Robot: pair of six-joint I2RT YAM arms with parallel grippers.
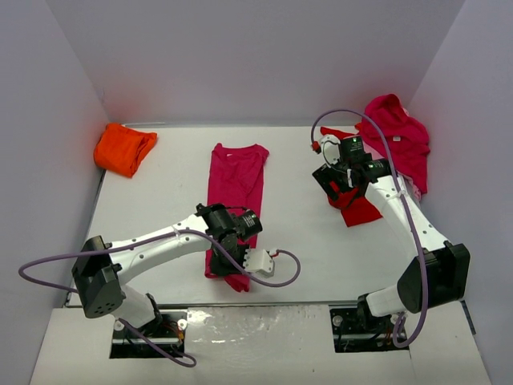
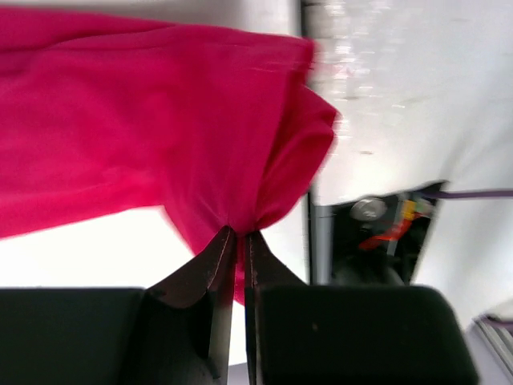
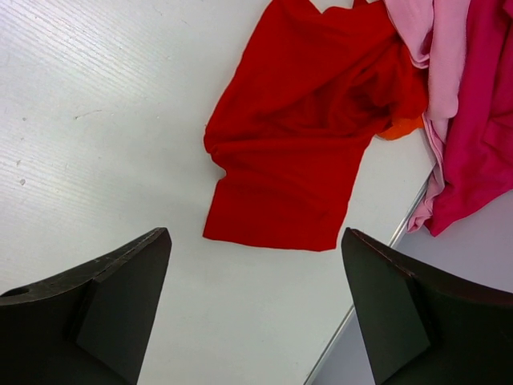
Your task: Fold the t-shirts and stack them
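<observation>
The top camera looks down from behind the near edge of the desk (image 1: 160, 200). It shares the pink shirt (image 1: 238, 172) with the close, perhaps tilted left wrist camera, and the red shirt (image 1: 362, 211) with the higher right one.

Robotics lab bench, boxed in as a test cell.

A flat white tabletop (image 1: 160, 200) sits inside plain pale partition walls (image 1: 240, 64) on three sides. A white jointed left arm (image 1: 160, 241) and a matching right arm (image 1: 409, 215) are bolted at its near edge, trailing loose purple cables (image 1: 345, 111). The left wrist view shows bare mounting hardware and wiring (image 2: 385, 224) below the table edge. On the table lie a long magenta t-shirt (image 1: 236, 172), a folded orange t-shirt (image 1: 124, 148) and a heap of red and pink t-shirts (image 1: 393, 136).
</observation>
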